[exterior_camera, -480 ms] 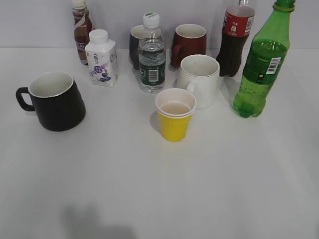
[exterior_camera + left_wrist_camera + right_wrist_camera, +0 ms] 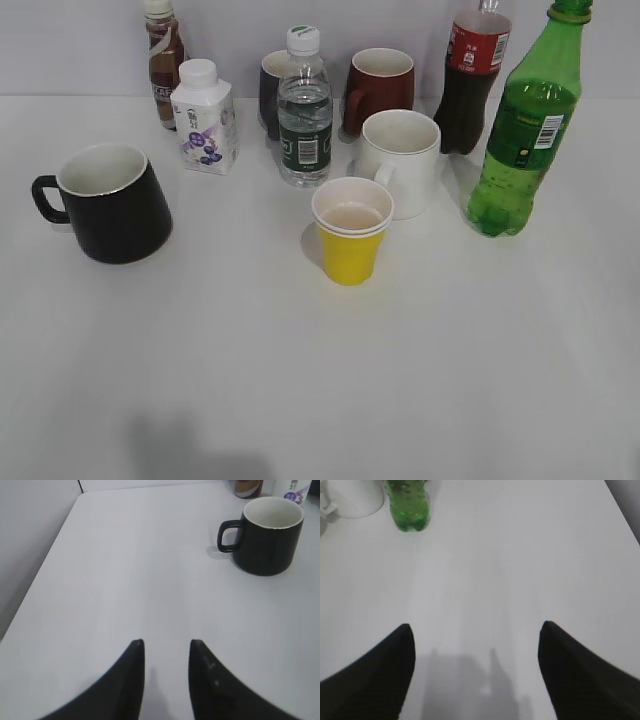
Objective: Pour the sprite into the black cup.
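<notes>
Spreading wide apart, the right gripper (image 2: 476, 625) hangs released over bare table (image 2: 520, 555), its dark fingers (image 2: 380, 675) holding nothing, while the left gripper (image 2: 166, 642) shows its fingers (image 2: 127, 680) only a narrow gap apart, also empty and not touching. Neither gripper appears in the exterior view; only the wrist views show them. Ahead of the right fingers, well apart, stands the base of the sprite (image 2: 409, 505), just beside a white mug (image 2: 350, 500); the exterior view alone shows the whole sprite (image 2: 525, 125) upright at the right of the group, with its barcode label. The left wrist view shows the black cup (image 2: 270, 535) ahead and to the right, handle pointing toward the table's left edge (image 2: 45, 565), which the exterior view does not show. From the exterior, the black cup (image 2: 110, 205) stands alone at the left, well apart from a yellow paper cup (image 2: 351, 235) in the middle. Open table lies between cup and sprite along the near side.
</notes>
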### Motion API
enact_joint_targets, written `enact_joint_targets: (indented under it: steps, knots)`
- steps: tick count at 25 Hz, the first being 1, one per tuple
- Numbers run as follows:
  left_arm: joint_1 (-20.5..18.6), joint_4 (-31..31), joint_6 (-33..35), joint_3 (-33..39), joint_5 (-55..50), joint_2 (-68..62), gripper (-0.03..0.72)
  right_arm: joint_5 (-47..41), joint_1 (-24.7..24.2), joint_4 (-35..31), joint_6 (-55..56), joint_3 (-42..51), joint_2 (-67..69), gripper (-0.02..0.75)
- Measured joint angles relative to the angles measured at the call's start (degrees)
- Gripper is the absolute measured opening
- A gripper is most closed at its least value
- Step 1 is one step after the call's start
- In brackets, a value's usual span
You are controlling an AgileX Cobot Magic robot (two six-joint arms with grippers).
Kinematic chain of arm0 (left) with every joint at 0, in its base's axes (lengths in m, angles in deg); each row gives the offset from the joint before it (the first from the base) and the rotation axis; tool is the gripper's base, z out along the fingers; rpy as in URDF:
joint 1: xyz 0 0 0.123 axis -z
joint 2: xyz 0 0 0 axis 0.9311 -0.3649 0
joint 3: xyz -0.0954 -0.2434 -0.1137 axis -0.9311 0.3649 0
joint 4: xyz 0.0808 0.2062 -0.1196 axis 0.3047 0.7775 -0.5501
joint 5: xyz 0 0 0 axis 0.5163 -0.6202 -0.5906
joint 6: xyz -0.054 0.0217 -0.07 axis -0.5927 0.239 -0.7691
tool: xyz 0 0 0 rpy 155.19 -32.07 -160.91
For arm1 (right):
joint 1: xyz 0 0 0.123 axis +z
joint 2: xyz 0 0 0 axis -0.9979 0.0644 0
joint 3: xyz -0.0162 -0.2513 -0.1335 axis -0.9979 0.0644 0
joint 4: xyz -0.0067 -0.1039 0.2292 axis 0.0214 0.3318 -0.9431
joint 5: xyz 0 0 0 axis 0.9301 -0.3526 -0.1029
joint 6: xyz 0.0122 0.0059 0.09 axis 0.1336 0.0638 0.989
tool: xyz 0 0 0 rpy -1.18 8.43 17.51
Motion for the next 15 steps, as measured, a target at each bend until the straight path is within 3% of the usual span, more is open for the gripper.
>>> enact_joint_targets:
  steps: [15]
  knots:
    - [0.0,0.0,0.0,0.0,0.0,0.0,0.239,0.0,0.0,0.0,0.0,0.0,0.0,0.575]
